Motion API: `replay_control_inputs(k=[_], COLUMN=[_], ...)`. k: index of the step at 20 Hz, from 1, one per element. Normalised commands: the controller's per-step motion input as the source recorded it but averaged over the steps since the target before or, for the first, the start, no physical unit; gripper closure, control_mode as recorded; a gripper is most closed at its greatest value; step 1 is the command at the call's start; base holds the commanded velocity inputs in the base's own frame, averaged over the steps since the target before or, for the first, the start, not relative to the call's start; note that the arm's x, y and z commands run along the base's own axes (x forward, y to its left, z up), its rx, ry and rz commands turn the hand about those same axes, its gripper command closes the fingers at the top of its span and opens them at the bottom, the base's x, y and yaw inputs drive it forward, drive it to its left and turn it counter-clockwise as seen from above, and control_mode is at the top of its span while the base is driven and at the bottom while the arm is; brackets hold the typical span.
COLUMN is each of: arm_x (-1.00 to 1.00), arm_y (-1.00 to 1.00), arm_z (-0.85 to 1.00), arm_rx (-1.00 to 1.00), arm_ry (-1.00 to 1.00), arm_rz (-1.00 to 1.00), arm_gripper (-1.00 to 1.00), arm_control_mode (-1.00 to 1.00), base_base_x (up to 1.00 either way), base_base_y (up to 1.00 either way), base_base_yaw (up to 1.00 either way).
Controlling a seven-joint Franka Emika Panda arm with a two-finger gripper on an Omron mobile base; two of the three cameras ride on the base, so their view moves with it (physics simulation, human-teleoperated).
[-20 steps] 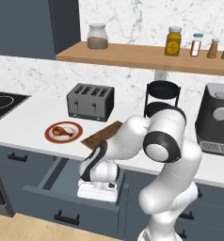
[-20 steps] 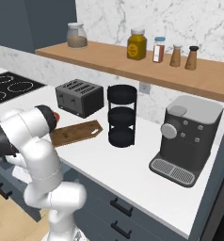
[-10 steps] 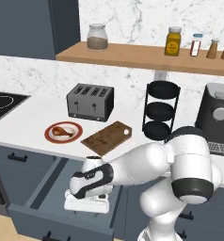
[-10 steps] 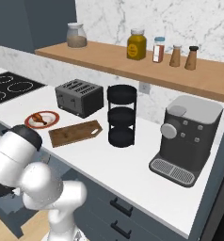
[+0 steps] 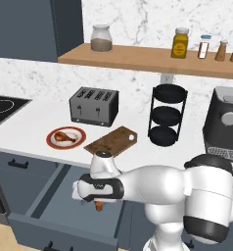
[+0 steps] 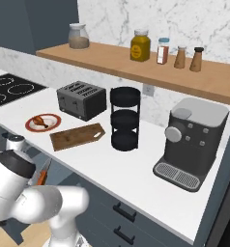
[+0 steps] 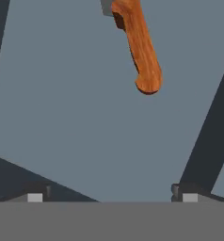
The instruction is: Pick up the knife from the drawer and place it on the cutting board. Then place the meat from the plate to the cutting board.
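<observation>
A small shift is what has changed: half a second ago our arm was already low in the open drawer (image 5: 45, 206), and now the wrist has moved slightly, with the gripper (image 7: 111, 193) hanging just above the grey-blue floor. Its jaws stand wide apart and hold nothing. From the hand view we see the knife (image 7: 140, 44) lying flat on the drawer floor ahead of the fingertips (image 7: 36, 194), orange handle toward us, with only a sliver of the blade at the top edge. It lies off to one side of the gap between the jaws, not between them. From the left base view a small orange bit of the handle shows just under the hand. On the counter (image 5: 30, 127) the board (image 5: 111, 141) lies bare, and the plate (image 5: 54, 142) sits just beside it with the meat (image 5: 63, 136) on it. We judge that the reach phase is nearly over and the first pick has not yet happened. Next we would need to shift forward and sideways so the handle lies between the jaws, lower a little further, and close.
</observation>
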Motion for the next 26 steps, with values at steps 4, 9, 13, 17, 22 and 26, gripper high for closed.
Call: replay_control_inputs(k=[4, 9, 13, 17, 22, 26], arm_x=[0.72, 0.44, 0.03, 0.09, 0.33, 0.64], arm_y=[-0.01, 0.01, -0.05, -0.08, -0.08, -0.02], arm_z=[-0.1, -0.41, -0.67, -0.21, -0.05, -0.01], arm_rx=[-0.06, -0.01, 0.0, -0.01, -0.02, 0.0], arm_ry=[-0.05, -0.03, -0.05, -0.13, -0.04, 0.0], arm_rz=[0.03, 0.03, 0.01, 0.0, 0.0, 0.0], arm_gripper=[-1.0, -1.0, -1.0, -1.0, -1.0, -1.0], arm_control_mode=[-1.0, -1.0, -1.0, -1.0, -1.0, -1.0], base_base_x=[0.0, 0.0, 0.0, 0.0, 0.0, 0.0], base_base_y=[0.0, 0.0, 0.0, 0.0, 0.0, 0.0], base_base_yaw=[0.0, 0.0, 0.0, 0.0, 0.0, 0.0])
